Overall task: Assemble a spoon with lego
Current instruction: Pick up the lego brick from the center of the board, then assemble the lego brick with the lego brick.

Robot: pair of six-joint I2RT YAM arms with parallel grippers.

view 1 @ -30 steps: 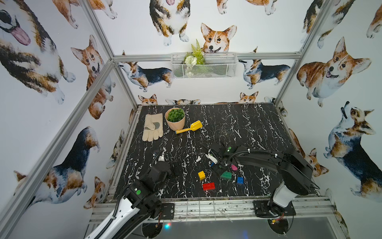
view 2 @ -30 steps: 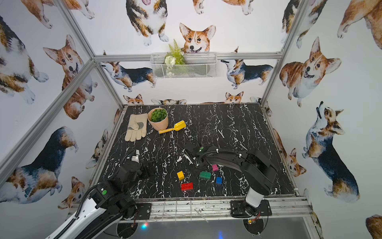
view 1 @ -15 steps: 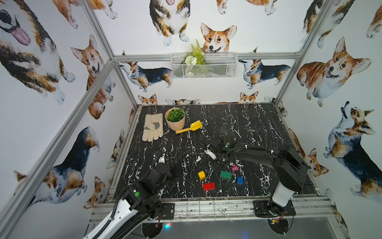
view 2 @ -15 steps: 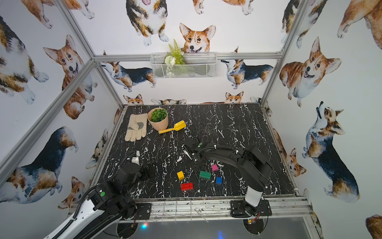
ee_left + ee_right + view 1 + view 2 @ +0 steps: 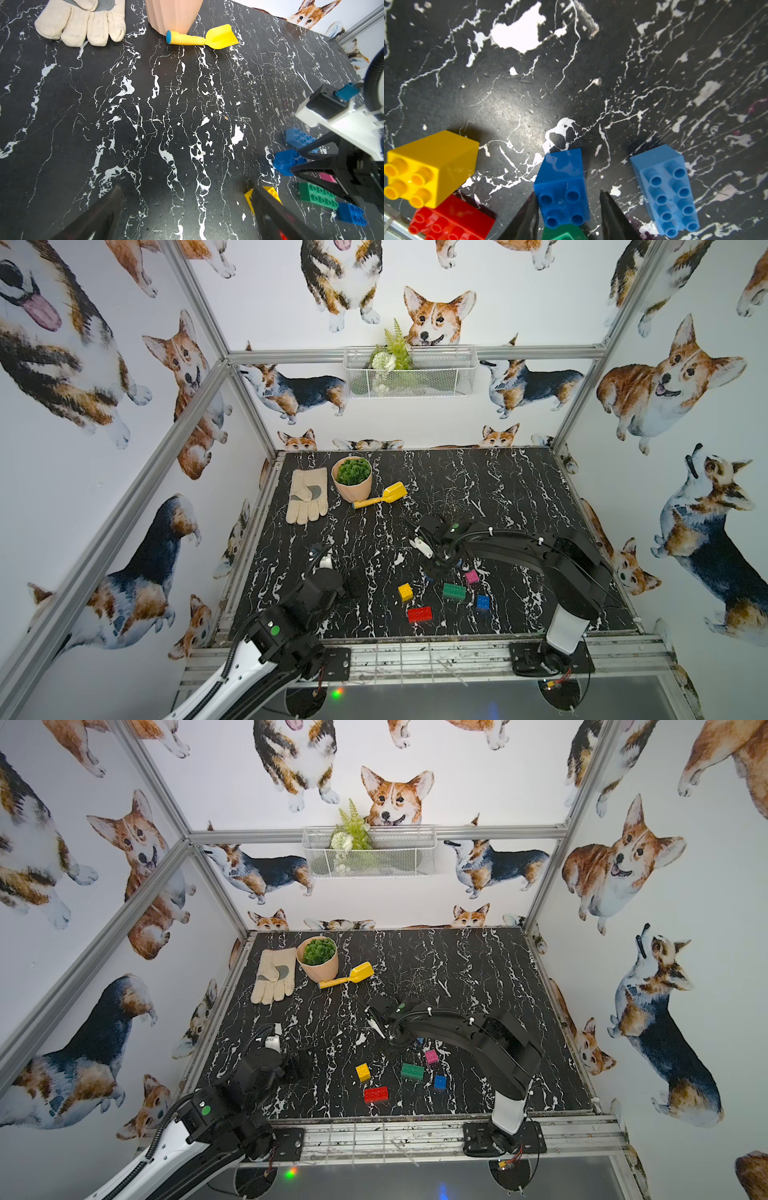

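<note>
The dark blue brick (image 5: 560, 170), likely hard, light and slippery, is sat between the parted fingers of the right gripper (image 5: 568, 192) and should be squeezed on its flat sides; the left gripper (image 5: 187, 187) is spread wide.

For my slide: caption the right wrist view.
Right hand straddles dark blue brick; yellow brick, red brick, green brick, light blue brick nearby.

Black left arm (image 5: 291, 626) and right arm (image 5: 519, 549) — white lower links, green dots, cables
</note>
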